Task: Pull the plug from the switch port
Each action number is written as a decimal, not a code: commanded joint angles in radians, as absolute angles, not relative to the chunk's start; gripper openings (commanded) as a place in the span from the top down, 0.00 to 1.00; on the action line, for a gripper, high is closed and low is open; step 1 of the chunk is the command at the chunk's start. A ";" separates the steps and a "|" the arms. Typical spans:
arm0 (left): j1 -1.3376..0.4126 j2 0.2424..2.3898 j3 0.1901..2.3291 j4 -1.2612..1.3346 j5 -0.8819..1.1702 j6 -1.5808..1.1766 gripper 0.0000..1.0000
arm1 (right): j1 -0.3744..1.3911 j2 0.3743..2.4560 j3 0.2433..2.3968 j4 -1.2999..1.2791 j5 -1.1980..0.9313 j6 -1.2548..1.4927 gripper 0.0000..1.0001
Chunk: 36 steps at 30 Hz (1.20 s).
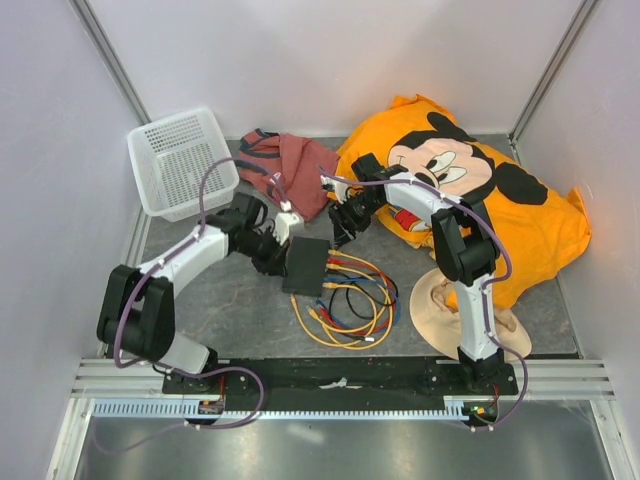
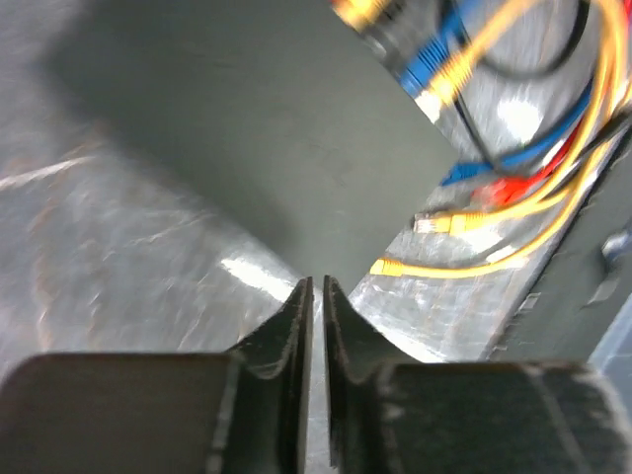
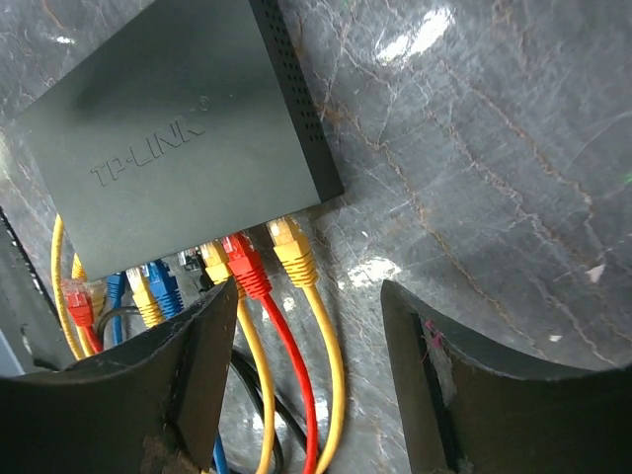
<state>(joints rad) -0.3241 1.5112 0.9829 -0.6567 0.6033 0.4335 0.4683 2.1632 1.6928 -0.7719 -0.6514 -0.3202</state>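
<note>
Closest to the left wrist camera, the left gripper (image 2: 314,288) has its two fingers pressed together with only a thin slit between them, pinching nothing. Its tips sit at the left edge of the switch (image 2: 296,148), the side away from the sockets. My guess is that it is there to brace the box against sliding when a cable is tugged. That view is blurred, so I cannot tell whether the tips actually touch the switch.

The switch lies flat on the table (image 3: 474,178) between the two arms, logo up. Along its socket edge a row of plugs is still seated, among them a blue plug (image 3: 163,286), a red plug (image 3: 245,265) and, at the right end, a yellow plug (image 3: 293,252).

The right gripper (image 3: 308,296) hangs spread wide just behind these plugs, with the red and yellow leads running between its fingers. It seems lined up to close on one of them, though which one is not clear. The sockets are hidden under the box's lip, and the leftmost plugs are cut off by the left finger. Loose cables (image 1: 350,305) tangle beyond.
</note>
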 commanded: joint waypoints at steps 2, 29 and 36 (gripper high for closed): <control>-0.399 1.407 0.783 -0.347 0.531 0.637 0.94 | 0.468 2.172 1.712 -0.773 -0.692 -0.267 0.32; -0.509 1.261 0.566 -0.298 0.569 0.861 0.98 | 0.437 2.230 1.712 -0.750 -0.739 -0.189 0.31; -0.496 1.399 0.592 -0.089 0.373 0.848 0.98 | 0.437 2.235 1.717 -0.752 -0.749 -0.193 0.31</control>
